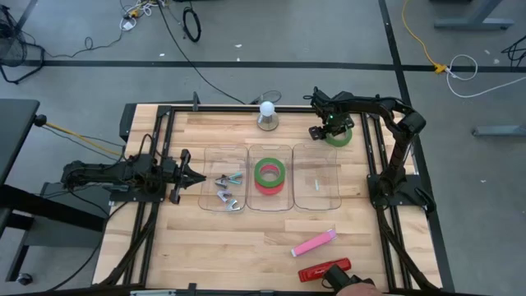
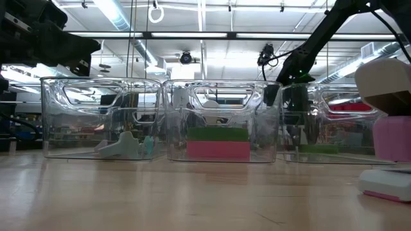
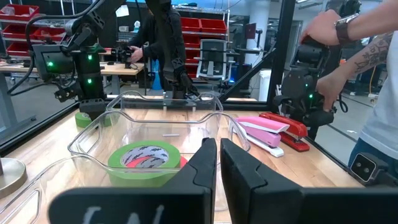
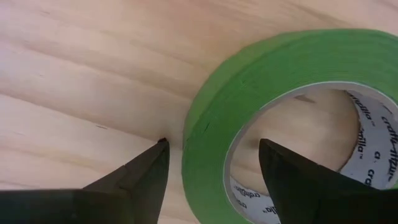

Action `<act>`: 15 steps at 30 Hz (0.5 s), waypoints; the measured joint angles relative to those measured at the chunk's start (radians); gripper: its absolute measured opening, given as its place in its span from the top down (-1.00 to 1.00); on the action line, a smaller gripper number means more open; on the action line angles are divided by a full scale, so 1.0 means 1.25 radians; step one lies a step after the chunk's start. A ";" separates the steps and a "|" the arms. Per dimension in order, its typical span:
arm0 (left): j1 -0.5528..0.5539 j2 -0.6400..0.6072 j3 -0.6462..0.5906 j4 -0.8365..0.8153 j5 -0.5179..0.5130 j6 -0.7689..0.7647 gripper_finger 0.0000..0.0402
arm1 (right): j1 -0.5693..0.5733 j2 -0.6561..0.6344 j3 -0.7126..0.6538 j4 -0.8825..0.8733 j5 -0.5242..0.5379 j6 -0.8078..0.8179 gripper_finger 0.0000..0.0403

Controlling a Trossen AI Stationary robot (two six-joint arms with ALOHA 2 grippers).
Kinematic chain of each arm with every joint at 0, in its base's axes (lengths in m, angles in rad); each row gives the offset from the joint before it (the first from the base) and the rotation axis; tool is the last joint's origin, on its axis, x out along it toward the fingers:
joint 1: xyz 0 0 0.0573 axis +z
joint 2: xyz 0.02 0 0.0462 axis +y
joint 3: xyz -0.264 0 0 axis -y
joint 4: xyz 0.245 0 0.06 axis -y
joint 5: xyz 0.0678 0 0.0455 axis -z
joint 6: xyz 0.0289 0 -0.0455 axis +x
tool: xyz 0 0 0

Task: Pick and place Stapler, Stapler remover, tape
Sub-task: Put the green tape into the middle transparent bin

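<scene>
**Straddling the tape wall**

Green tape [image 4: 249, 106] flat on bare wood, its wall between the spread fingers of right gripper [image 4: 214, 165]: one fingertip outside the roll, the other inside the ring. Best lowered squarely, then closed on the wall before lifting. In front of it, three clear bins [image 1: 317, 178]; middle one holding another tape roll [image 1: 269, 173]. Left gripper [image 1: 196, 178] pressed together, waiting beside the bins.

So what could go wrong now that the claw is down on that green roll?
The right gripper straddles one wall of the green tape roll, jaws open; a thin-wall pinch could let it tilt or slip. The middle bin already holds tape rolls, so stacking might be awkward. A person's hand reaches near the table.
</scene>
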 joint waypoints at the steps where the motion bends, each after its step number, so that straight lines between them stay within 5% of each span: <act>1: 0.000 0.000 0.000 0.000 0.000 0.000 0.87 | 0.000 0.000 0.000 0.000 0.000 0.001 -0.21; 15: 0.000 0.000 0.000 0.000 0.000 0.000 0.87 | 0.000 0.000 0.000 -0.002 -0.003 0.000 0.19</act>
